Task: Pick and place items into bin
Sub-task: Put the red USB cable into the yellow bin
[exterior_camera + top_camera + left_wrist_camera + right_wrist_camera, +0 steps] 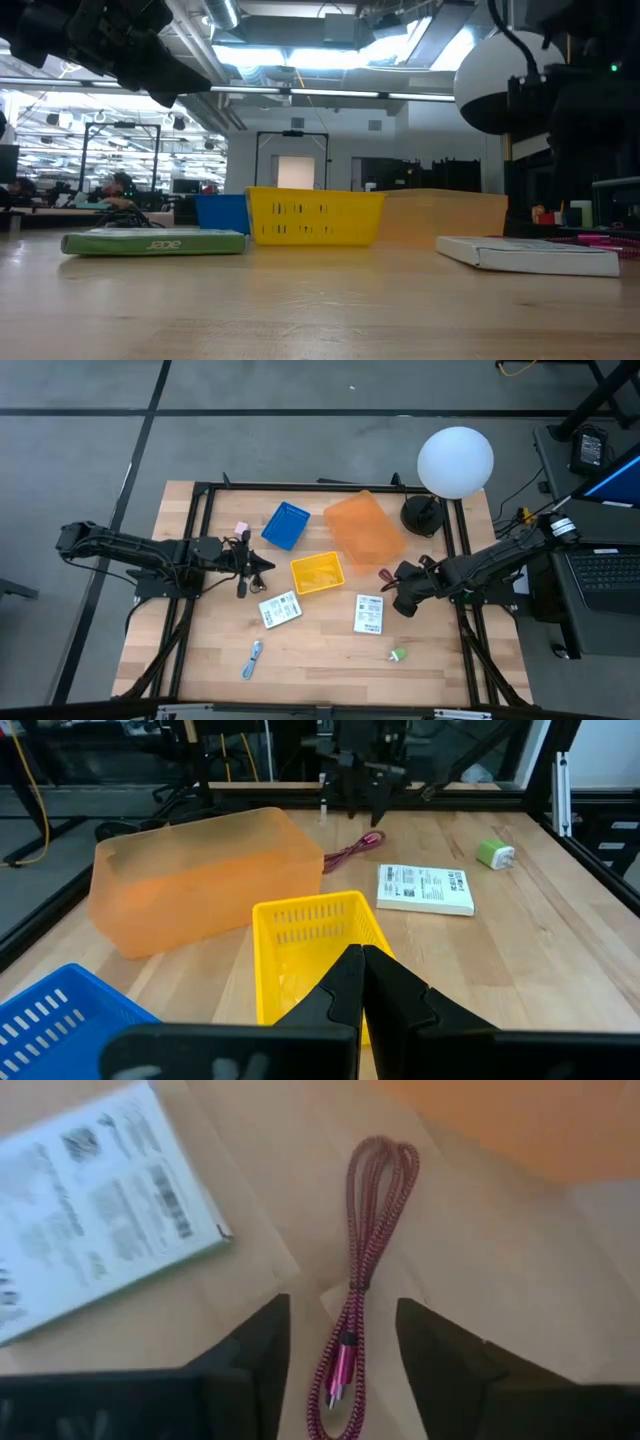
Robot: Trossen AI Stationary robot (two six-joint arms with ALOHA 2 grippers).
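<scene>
Right tool poised over the dark-red cord

Right tool [340, 1355] spread, straddling the dark-red cord [365, 1260] lying beside the orange bin [365, 528], ready to pinch; left tool [362, 982] pressed together, empty, near the blue bin

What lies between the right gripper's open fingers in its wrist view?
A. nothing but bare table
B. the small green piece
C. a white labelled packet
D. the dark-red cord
D: the right gripper stands open over the table with the dark-red cord lying between its fingers.
</scene>
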